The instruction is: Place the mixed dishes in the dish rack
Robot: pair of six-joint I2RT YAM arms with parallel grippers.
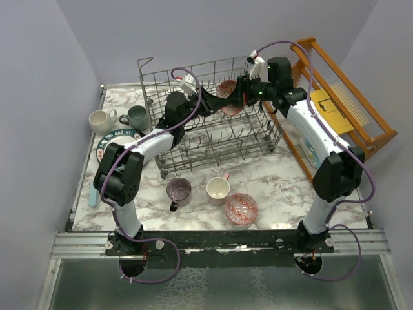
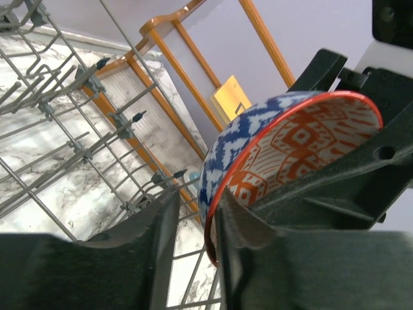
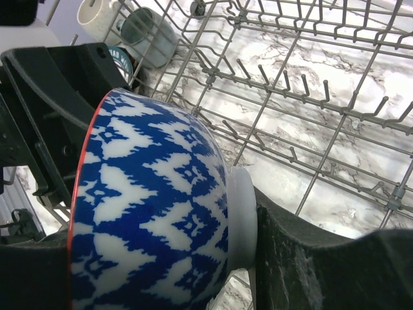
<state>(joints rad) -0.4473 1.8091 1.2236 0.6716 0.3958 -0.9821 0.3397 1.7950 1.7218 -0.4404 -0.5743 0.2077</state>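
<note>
Your left pincer (image 2: 193, 258) is letting go and your right pincer (image 3: 161, 271) pinches one patterned bowl (image 1: 228, 90), held on edge above the dish rack (image 1: 213, 139)'s far side. Second bowl (image 1: 241, 208) sits on the surface (image 1: 284, 187).

The bowl (image 3: 155, 206) is blue-and-white patterned outside, with an orange-red geometric pattern inside and a red rim. The dish rack (image 1: 213, 123) is grey wire; the table (image 1: 271, 181) is white marble with grey veins.

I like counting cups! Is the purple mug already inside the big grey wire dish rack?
No, the purple mug stands on the marble table in front of the grey wire dish rack, beside the cream mug with a pink handle.
</note>
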